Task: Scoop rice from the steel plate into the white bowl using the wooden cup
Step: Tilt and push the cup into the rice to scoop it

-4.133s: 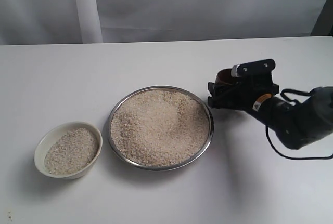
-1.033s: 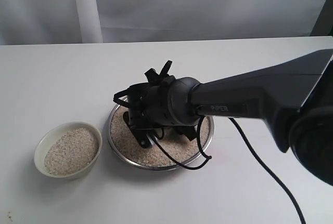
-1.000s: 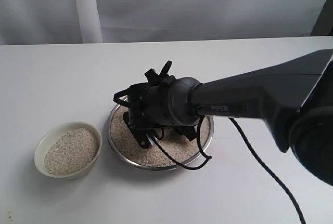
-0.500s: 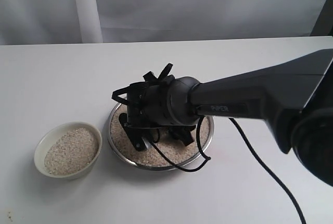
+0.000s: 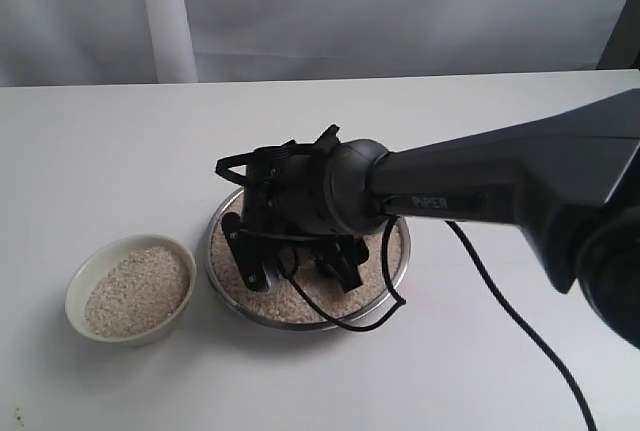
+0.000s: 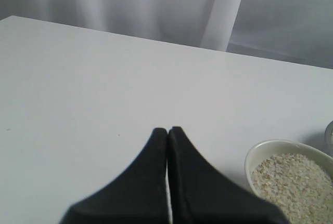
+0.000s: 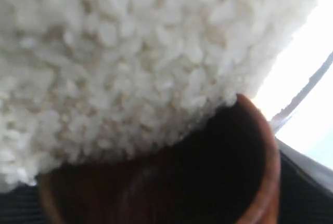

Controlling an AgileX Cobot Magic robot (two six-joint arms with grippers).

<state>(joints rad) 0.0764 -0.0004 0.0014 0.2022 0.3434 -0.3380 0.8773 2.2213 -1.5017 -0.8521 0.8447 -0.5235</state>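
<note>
My right gripper [image 5: 292, 269] reaches across and hangs low over the steel plate [image 5: 226, 291], down in the rice [image 5: 300, 301]. It is shut on the wooden cup [image 7: 268, 172], which the wrist hides in the exterior view. In the right wrist view the cup's dark mouth lies tilted against the rice [image 7: 130, 52], and grains cover part of its opening. The plate's rim [image 7: 307, 89] shows just beyond. The white bowl [image 5: 130, 286], holding rice, stands left of the plate. My left gripper [image 6: 167, 130] is shut and empty above bare table, with the white bowl [image 6: 260, 154] beside it.
The right arm's black cable [image 5: 500, 291] trails over the table right of the plate and loops across the plate's front rim. A pale curtain [image 5: 300, 11] hangs behind the table's far edge.
The right arm came from right of the plate to over it with the cup. In the last second the gripper sank lower into the rice and shifted slightly left. The bowl has not moved.
</note>
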